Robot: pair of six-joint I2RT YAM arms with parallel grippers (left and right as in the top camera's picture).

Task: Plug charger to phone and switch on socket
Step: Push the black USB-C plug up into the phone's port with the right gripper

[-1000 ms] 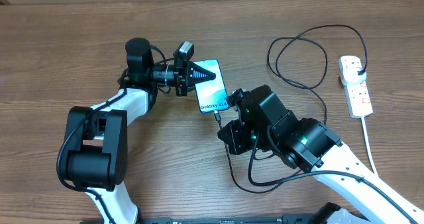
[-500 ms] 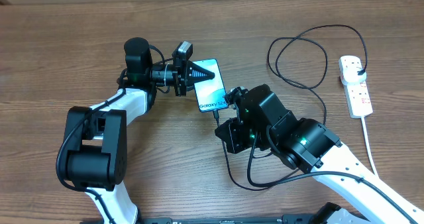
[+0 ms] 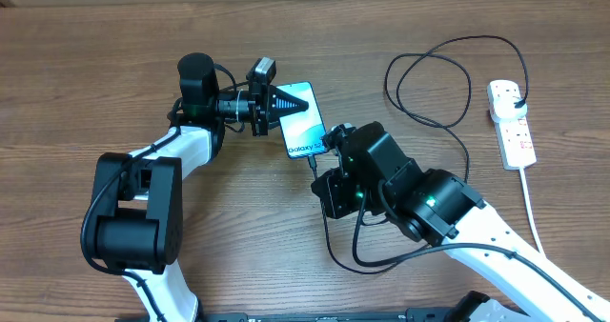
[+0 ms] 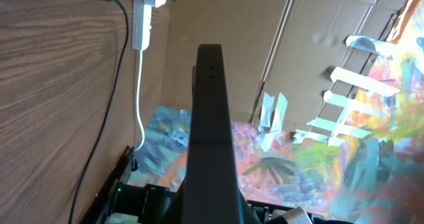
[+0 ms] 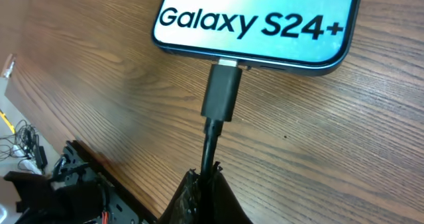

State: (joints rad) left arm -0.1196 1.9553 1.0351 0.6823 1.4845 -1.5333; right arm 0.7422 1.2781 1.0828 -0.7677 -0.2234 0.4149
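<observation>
Right claw (image 5: 207, 186): pressed together on thin black charger cable (image 5: 211, 144). Cable's connector tip sits in the port at the 6 o'clock end of slim blue-screened "Galaxy S24+" smartphone (image 5: 258, 18), held up above centre of brown wooden desk (image 3: 95, 65). Left claw (image 3: 297, 104): over smartphone's 12 o'clock end, pinching it. White elongated power-strip socket (image 3: 513, 127): 3 o'clock of smartphone, well apart.
</observation>
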